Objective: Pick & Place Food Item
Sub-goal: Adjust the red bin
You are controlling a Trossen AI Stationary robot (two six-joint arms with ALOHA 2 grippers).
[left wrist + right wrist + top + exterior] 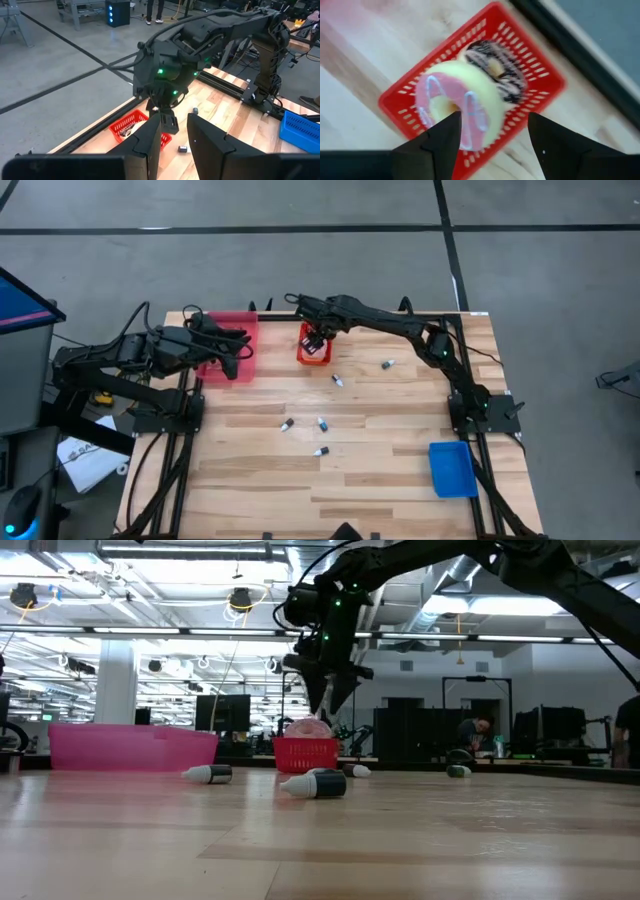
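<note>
The right gripper [314, 343] hangs above the red basket [313, 356] at the far edge of the wooden table [380, 470], pointing steeply down. Its two dark fingers [442, 145] stand wide apart with nothing between them; in the right wrist view the basket's contents show in the gap below. In the low view the same gripper [328, 700] ends clear above the basket [305, 753], not touching it.

Inside the basket [530, 65] lie two doughnuts. A pink-iced doughnut with white stripes [452, 102] fills the larger part of it, and a chocolate-iced doughnut with white drizzle [495, 67] sits just beside it, the two touching or overlapping. From the low view only a pink top [306, 727] shows over the rim.

The left gripper [240, 340] waits over the pink bin [240, 325] at the far left of the table, left of the red basket. Its fingers [150, 142] stand a narrow way apart and hold nothing; past them the left wrist view shows the right arm over the basket [131, 125].

Several small dark bottles with pale caps lie scattered on the bare wood: one [338, 379] just near of the basket, one [387, 364] further right, and three [321, 423] grouped toward the table's middle. A blue bin [452, 468] sits at the near right corner, well apart from everything else
</note>
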